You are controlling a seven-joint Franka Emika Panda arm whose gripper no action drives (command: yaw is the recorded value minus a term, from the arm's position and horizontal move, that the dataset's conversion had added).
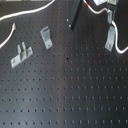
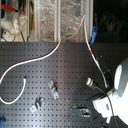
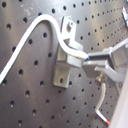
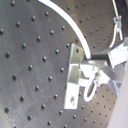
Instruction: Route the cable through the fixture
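My end effector [image 3: 89, 59] is pinching the cable [image 3: 35, 27] between nearly closed fingers, holding it close to the fixture [image 3: 64, 52], which is standing at the right in the first exterior view.

A black perforated board [image 1: 75, 95] carries everything. On it in the first exterior view: the white cable [image 1: 20, 15], a two-prong plate [image 1: 21, 54], a bent-foot bracket [image 1: 46, 36] and the slim fixture [image 1: 111, 38]
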